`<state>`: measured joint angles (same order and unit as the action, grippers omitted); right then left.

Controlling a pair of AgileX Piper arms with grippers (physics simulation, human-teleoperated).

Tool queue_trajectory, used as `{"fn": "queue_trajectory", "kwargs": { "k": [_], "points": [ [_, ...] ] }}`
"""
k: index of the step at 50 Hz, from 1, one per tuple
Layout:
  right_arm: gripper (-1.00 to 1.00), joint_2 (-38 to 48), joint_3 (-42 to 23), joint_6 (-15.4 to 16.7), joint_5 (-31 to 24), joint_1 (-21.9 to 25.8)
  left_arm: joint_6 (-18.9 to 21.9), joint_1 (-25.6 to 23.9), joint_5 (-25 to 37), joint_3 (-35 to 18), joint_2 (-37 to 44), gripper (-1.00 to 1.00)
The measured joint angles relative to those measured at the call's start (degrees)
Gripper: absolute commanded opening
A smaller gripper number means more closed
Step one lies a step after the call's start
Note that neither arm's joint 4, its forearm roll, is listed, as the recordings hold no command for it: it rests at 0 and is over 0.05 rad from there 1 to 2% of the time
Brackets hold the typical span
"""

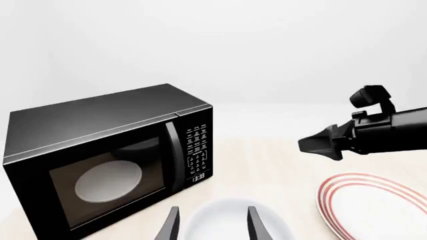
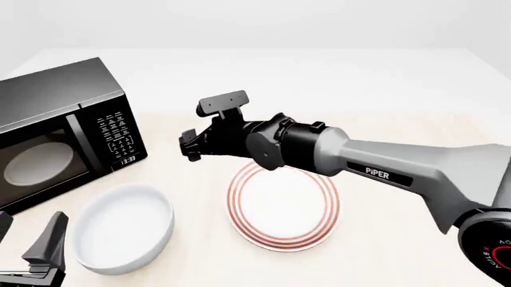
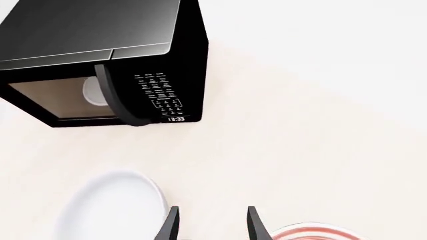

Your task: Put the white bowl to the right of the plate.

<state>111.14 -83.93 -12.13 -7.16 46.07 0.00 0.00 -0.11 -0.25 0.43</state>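
The white bowl rests on the table left of the plate, a flat white disc with red rings. My left gripper is open at the near left corner, just left of the bowl. In the left wrist view its fingers frame the bowl without holding it. My right gripper hovers above the table between the microwave and the plate, beyond the bowl. It is open and empty, with the bowl and the plate's rim to either side of its fingers.
A black microwave with its door shut stands at the left, behind the bowl. The right arm stretches across above the plate's far side. Bare table lies to the right of the plate.
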Motion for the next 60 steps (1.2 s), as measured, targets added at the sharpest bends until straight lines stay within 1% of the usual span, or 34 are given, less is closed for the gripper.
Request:
{"fn": "queue_trajectory", "kwargs": {
  "k": [14, 29, 40, 60],
  "points": [
    [1.0, 3.3, -3.3, -1.8, -2.0, 3.9, 0.0, 0.0, 0.0, 0.0, 0.0, 1.0],
    [1.0, 6.1, -4.2, -4.6, -2.1, 7.0, 0.0, 0.0, 0.0, 0.0, 0.0, 1.0],
    [1.0, 7.6, -4.1, -6.2, -1.6, 8.0, 0.0, 0.0, 0.0, 0.0, 0.0, 1.0],
    [1.0, 10.8, -2.6, -9.7, 2.5, 8.3, 0.0, 0.0, 0.0, 0.0, 0.0, 1.0]
  ]
}}
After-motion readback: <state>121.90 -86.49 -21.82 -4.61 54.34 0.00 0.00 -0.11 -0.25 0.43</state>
